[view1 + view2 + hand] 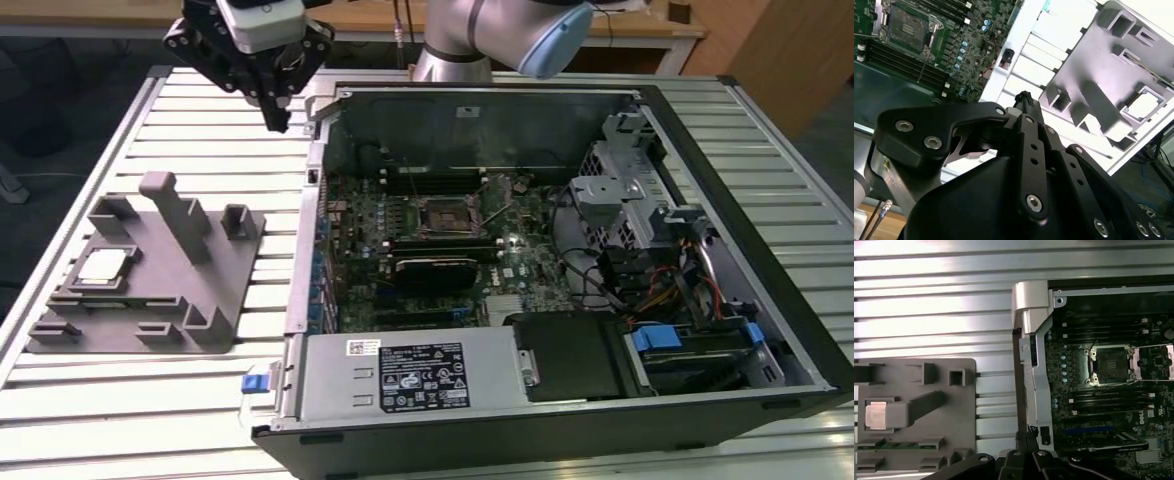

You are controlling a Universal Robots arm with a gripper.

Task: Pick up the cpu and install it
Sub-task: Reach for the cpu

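In the exterior view, the cpu [104, 266] is set flat in a recess of a grey fixture tray [200, 295] on a slatted metal table [147, 400], well apart from the gripper [278, 122], which is closed on nothing beside the open computer case [747, 330]. The chip is judged light, stiff, slick-topped and fragile, so best taken by opposite edges. In the second wrist view, the cpu [1144, 106] is seen beyond the closed fingertips [1025, 97]. In the first wrist view, the empty socket [1109, 365] is shown, and the cpu [875, 416] is partly hidden by a grey post [916, 406].
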